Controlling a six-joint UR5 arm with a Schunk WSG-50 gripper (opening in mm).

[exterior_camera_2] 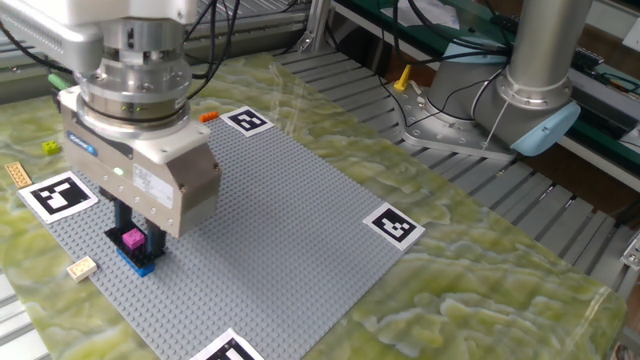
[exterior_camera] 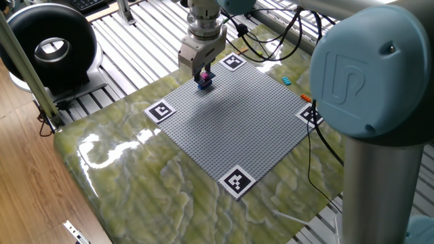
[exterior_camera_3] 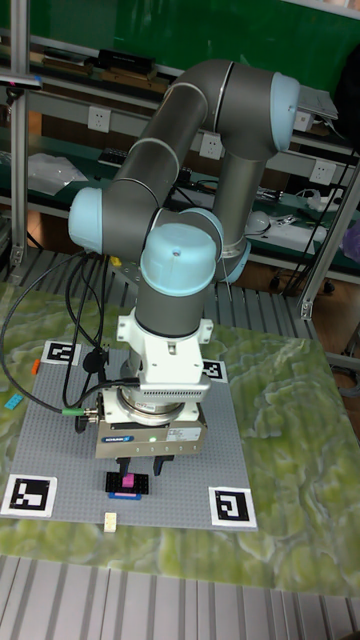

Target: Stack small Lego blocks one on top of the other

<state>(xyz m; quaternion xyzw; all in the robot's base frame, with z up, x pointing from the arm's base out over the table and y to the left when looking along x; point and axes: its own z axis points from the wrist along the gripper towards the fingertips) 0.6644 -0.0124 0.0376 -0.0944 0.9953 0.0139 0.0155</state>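
A magenta block point(exterior_camera_2: 131, 239) sits on top of a black plate above a blue block point(exterior_camera_2: 137, 260), the stack standing on the grey baseplate point(exterior_camera_2: 290, 230) near its edge, between two corner marker squares point(exterior_camera_2: 58, 194). The other fixed view shows this stack most plainly, along with a tan block point(exterior_camera_2: 81, 267) lying just off the baseplate edge beside it, a second tan block point(exterior_camera_2: 18, 173) and a green block point(exterior_camera_2: 50, 148) further out on the worktop point(exterior_camera_2: 480, 290), and an orange block point(exterior_camera_2: 208, 117) near the far marker. The tall fixed view shows the same stack head-on, the magenta block point(exterior_camera_3: 126, 484) centred on the wider black plate, plus a cyan block point(exterior_camera_3: 13, 402) off the baseplate's side. In one fixed view the stack point(exterior_camera: 204, 81) is only a small coloured speck under the tool, with cyan point(exterior_camera: 287, 80) and orange point(exterior_camera: 306, 99) pieces at the opposite edge. The gripper point(exterior_camera_2: 138, 228) hangs directly above the stack, its dark fingers point(exterior_camera_2: 120, 215) spread to either side of the magenta block; whether they touch it cannot be told. Most of the baseplate lies bare away from the stack.
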